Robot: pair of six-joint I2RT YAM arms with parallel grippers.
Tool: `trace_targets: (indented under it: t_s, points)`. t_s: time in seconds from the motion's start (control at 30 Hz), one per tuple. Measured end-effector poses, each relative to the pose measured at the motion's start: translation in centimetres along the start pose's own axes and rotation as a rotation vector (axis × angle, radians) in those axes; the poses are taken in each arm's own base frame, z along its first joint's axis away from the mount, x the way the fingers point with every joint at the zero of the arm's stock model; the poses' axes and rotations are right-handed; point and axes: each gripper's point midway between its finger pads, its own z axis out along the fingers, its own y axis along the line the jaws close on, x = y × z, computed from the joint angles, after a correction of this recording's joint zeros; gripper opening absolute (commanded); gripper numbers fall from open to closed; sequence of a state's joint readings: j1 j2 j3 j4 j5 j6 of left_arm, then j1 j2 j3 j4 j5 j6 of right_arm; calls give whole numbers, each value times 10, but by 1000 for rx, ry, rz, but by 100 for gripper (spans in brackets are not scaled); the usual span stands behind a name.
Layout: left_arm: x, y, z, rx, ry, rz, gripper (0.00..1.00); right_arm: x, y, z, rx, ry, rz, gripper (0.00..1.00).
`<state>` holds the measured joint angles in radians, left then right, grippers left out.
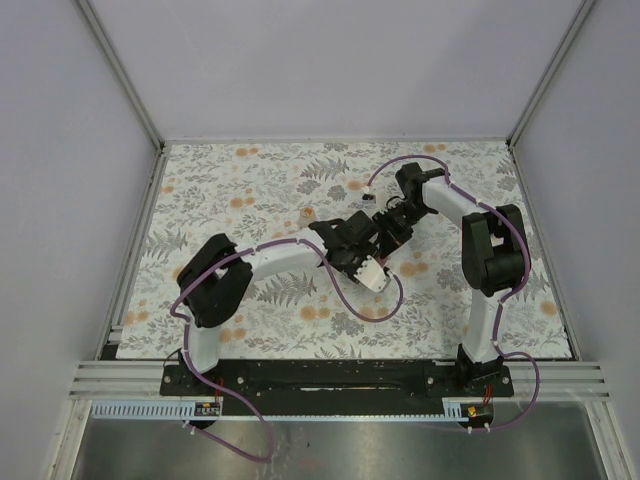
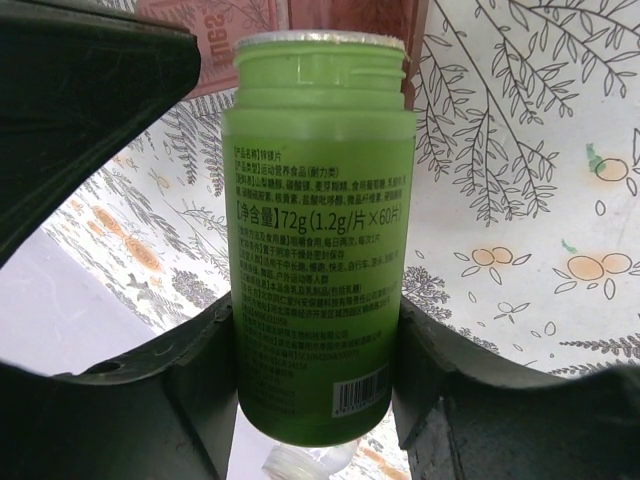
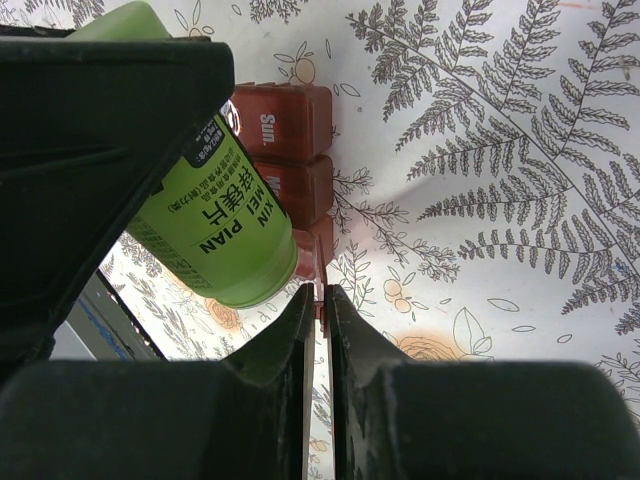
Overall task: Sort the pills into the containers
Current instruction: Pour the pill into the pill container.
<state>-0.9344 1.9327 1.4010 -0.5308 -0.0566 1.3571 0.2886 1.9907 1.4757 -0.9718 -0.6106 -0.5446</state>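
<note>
My left gripper [image 2: 318, 350] is shut on the bright green bottle [image 2: 318, 230], its fingers pressing both sides near the base. The capless threaded neck points away, toward the dark-red pill box [image 2: 205, 35]. In the right wrist view the green bottle [image 3: 215, 235] hangs tilted beside the pill box [image 3: 290, 130], which lies on the cloth with its lids down on the far compartments. My right gripper [image 3: 320, 300] is shut on a thin red lid edge [image 3: 321, 268] of that box. Both grippers [image 1: 352, 245] [image 1: 392, 232] meet mid-table. No pills show.
A floral cloth [image 1: 250, 190] covers the table inside grey walls. A pale capped object [image 2: 300, 462] shows partly below the green bottle's base. A small white part of my right gripper's camera mount shows behind the grippers. Purple cables loop around both arms.
</note>
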Motion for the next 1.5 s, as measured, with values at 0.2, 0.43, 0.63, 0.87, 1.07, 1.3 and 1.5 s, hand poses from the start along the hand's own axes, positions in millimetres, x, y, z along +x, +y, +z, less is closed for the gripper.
trace_targets:
  t_s: [0.2,0.43,0.63,0.87,1.07,1.3,1.5]
  points:
    - [-2,-1,-3,5,28,22,0,0,0,0,0,0,-1,5]
    - [-5,2,-4,3,66,42,0,0,0,0,-1,1,0,5]
    - [-7,5,-3,-6,92,57,0,0,1,0,-1,2,0,4]
    - [-6,6,-4,-11,124,83,0,1,1,0,-2,5,2,5]
    - [-5,7,-5,-13,140,100,0,1,2,0,-4,7,2,4]
    - [-5,7,-6,-13,152,116,0,1,2,-1,-4,8,2,4]
    - [-5,6,-7,-10,153,119,0,1,2,-1,-4,8,1,4]
